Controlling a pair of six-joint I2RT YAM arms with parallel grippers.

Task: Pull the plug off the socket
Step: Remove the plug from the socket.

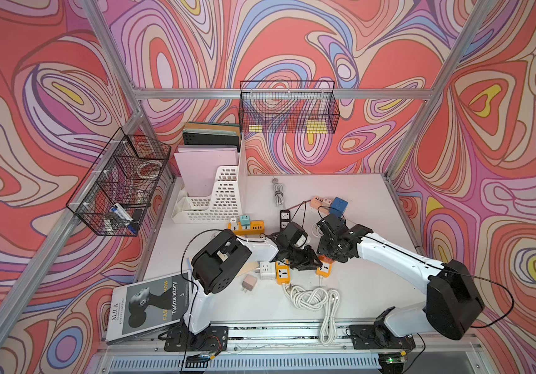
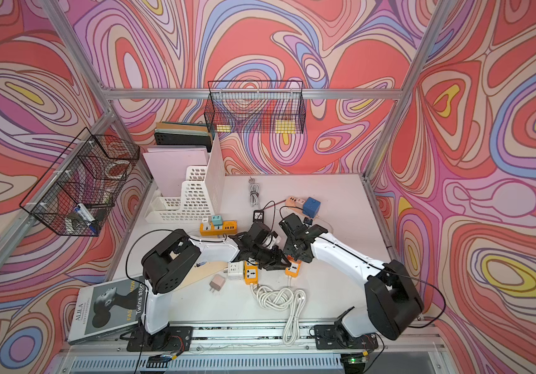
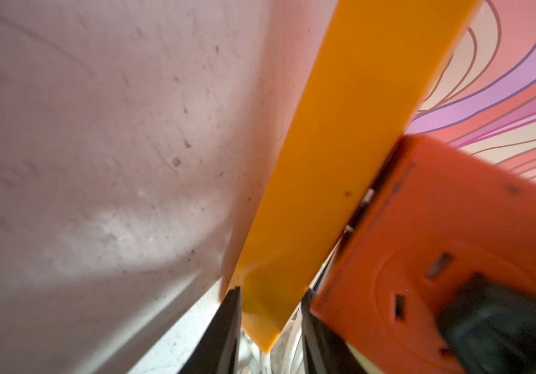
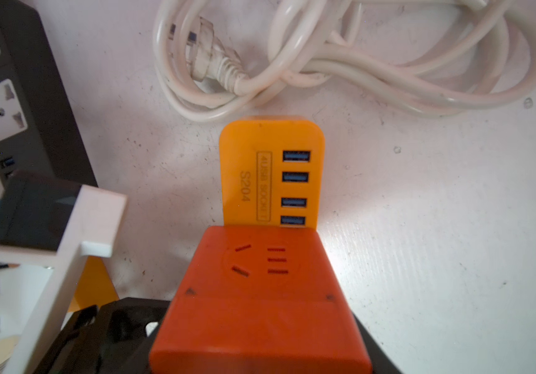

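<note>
Magazine [image 1: 150, 304]: flat on the front-left corner of the table [image 1: 357, 210]; only the top views show it
Pink charger [image 1: 247, 284] and white socket cube [image 1: 267, 270]: loose on the table beside the left forearm, apart from each other; neither wrist view shows them
Second yellow strip [image 1: 282, 274]: just left of the left gripper, sockets facing up
White cable coil [image 1: 312, 298]: in front of both strips; the right wrist view shows another white cable, with its plug head, behind the yellow strip
Left gripper [image 3: 269, 291]: pinches the yellow strip [image 3: 341, 129] across its thickness. The left wrist view shows a black finger against the socket face and one against the underside; in the top views the fingertips reach the strip's left edge
Yellow strip: at the mid-front of the table, between the two grippers; the right wrist view alone shows its end with four blue USB ports [image 4: 295, 187]
Plug [image 4: 260, 291]: an orange-red block seated on the yellow strip, not yet off. The left wrist view shows a thin dark gap with two pale pins [image 3: 368, 195] between block and strip; the right wrist view hides that gap
Right gripper [image 1: 325, 254]: clamped on the plug, black jaws on both its sides in the right wrist view
Black strip [image 4: 33, 97]: behind the grippers on the table
</note>
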